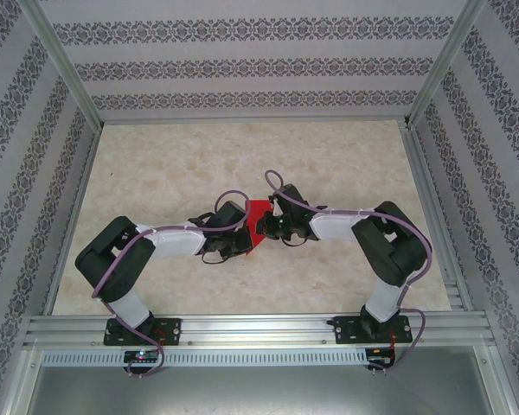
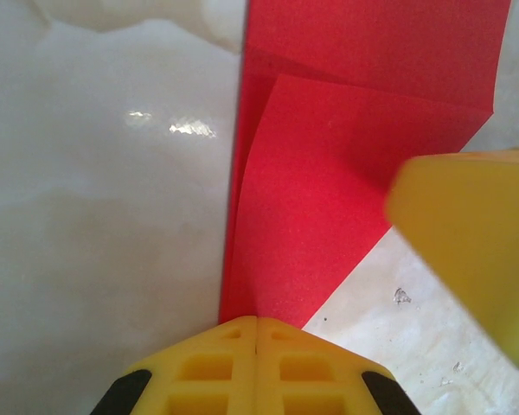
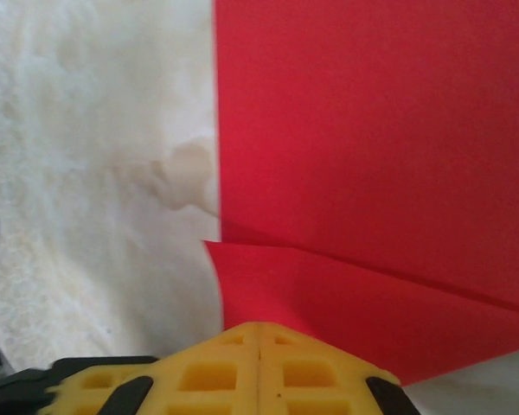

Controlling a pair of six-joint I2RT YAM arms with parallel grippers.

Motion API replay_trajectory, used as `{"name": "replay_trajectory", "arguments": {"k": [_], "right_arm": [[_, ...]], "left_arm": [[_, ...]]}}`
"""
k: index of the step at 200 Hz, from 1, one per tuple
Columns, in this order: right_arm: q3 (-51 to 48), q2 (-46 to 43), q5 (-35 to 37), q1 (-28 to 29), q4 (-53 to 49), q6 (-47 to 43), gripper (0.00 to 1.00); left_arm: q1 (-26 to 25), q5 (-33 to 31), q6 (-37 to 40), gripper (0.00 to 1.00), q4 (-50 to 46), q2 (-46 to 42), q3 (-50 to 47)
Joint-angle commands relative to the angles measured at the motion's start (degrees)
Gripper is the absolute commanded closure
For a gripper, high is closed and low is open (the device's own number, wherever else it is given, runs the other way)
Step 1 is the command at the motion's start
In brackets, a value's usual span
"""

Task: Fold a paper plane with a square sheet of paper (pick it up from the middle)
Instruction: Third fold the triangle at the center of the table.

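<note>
The left gripper (image 2: 257,324) is pinched closed on a raised flap of the red paper sheet (image 2: 329,225), and the right gripper (image 3: 259,328) is clamped on another fold. The creased, layered sheet is held mid-table, left gripper at its 9 o'clock, right at 3. The pale marbled tabletop (image 1: 242,156) is bounded at 12 o'clock by patterned walls (image 1: 242,65).

A pale marbled bench (image 1: 242,156) spreads beneath and around the fingers (image 2: 208,372), with a faint brownish stain (image 3: 186,177) just ahead of the right pair. Patterned walls (image 1: 242,65) rise beyond, and an aluminium rail (image 1: 259,328) runs behind.
</note>
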Motion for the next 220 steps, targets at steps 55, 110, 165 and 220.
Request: {"name": "replay_trajectory", "arguments": {"k": [55,110,165,220], "right_arm": [[-0.34,5.62,1.08,-0.51,-2.05,0.40,1.00],[-0.63,6.07,0.45,-0.56,-1.70,0.53,1.00],[-0.71,6.58,0.82,-0.58,-2.03,0.80,1.00],[-0.45,8.09,1.57,-1.14,-3.77,1.27,1.00]], "left_arm": [[-0.68,0.94,6.17,1.00,-2.38,-1.27,1.63],[-0.59,1.82,7.29,1.00,1.85,1.14,2.98],[-0.65,1.97,7.00,1.00,2.43,3.46,1.31],[-0.89,5.59,7.35,1.00,1.29,1.42,-6.99]]}}
